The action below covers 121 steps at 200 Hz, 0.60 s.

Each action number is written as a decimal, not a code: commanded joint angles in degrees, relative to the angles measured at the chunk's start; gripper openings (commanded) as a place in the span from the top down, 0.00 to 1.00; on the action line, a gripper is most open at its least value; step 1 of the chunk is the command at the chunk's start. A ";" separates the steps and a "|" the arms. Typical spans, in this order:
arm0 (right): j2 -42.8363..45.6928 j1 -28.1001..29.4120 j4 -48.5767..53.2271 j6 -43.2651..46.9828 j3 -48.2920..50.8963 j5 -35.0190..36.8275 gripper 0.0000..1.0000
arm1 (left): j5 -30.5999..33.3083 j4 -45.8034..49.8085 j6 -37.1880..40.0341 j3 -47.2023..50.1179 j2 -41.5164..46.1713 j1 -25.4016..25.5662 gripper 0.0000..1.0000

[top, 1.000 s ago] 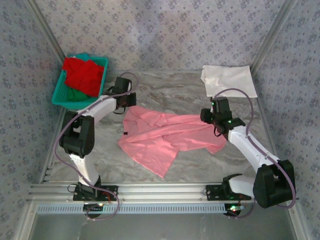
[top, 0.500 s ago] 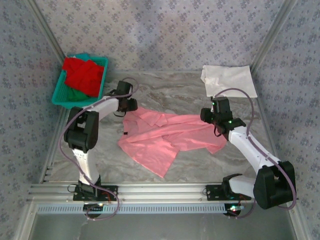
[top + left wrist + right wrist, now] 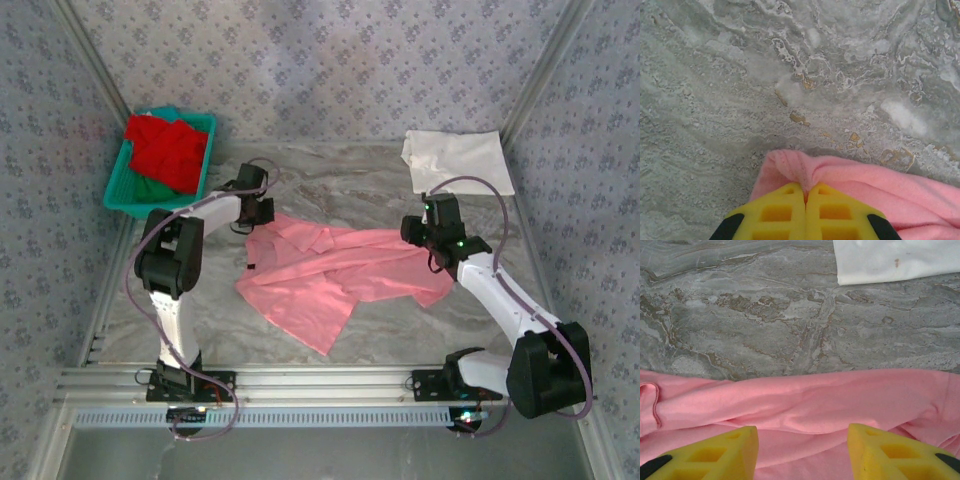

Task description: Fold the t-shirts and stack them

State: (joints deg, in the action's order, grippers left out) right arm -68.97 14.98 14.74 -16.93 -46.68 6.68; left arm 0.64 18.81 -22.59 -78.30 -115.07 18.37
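Observation:
A light pink t-shirt [image 3: 330, 270] lies crumpled across the middle of the marble table. My left gripper [image 3: 262, 212] is shut on its far left corner, and the wrist view shows the pink cloth [image 3: 850, 180] pinched between the yellow fingers [image 3: 775, 215]. My right gripper [image 3: 418, 230] is open at the shirt's right end, its yellow fingers [image 3: 735, 450] spread over the pink cloth [image 3: 805, 400]. A white t-shirt [image 3: 457, 160] lies folded at the back right, its edge [image 3: 895, 260] showing in the right wrist view. Red [image 3: 165, 148] and green [image 3: 150, 190] shirts sit in the basket.
A teal plastic basket [image 3: 122, 185] stands at the back left, close to the left arm. Patterned walls enclose the table on three sides. Bare marble [image 3: 340, 180] lies between the pink and white shirts, and an aluminium rail [image 3: 320, 385] runs along the near edge.
The left arm's elbow has swung forward and right while its gripper has come down onto the pink shirt's corner. The right arm and the shirts have not moved.

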 commanded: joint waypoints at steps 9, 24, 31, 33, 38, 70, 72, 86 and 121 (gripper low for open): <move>0.68 -1.06 0.22 -0.47 0.55 1.14 0.47 | -0.80 0.10 -0.42 -1.52 4.07 -0.09 1.00; 0.59 -2.57 1.16 -1.95 0.67 0.93 0.47 | -0.77 -0.97 -1.24 -0.25 6.91 0.00 1.00; 0.59 -3.37 2.12 -2.62 0.64 0.63 0.47 | -0.80 -1.45 -1.63 0.43 8.36 -0.01 1.00; 0.59 -3.69 2.41 -2.73 0.69 0.56 0.47 | -0.75 -1.55 -1.79 0.61 8.74 0.00 1.00; 0.46 -4.49 3.17 -2.99 0.60 0.68 0.47 | -0.94 -1.73 -2.08 0.97 9.72 0.00 1.00; -1.65 -12.09 7.31 -3.98 -0.87 -4.00 0.45 | -3.14 -2.02 -3.46 2.88 14.86 0.08 1.00; -1.97 -12.66 7.71 -4.05 -1.11 -4.49 0.45 | -3.25 -2.02 -3.59 3.02 15.11 0.11 1.00; -4.11 -15.95 9.75 -4.31 -2.32 -7.20 0.45 | -4.46 -2.09 -4.08 3.96 16.45 0.09 1.00; -8.63 -24.11 9.95 -4.95 -3.20 -15.22 0.45 | -4.86 -2.11 -4.31 6.25 18.71 0.26 1.00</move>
State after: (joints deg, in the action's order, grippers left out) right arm -75.33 -5.28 22.00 -20.60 -48.14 -1.50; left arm -2.85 16.56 -25.91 -73.84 -97.86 18.44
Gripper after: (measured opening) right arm 0.549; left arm 0.042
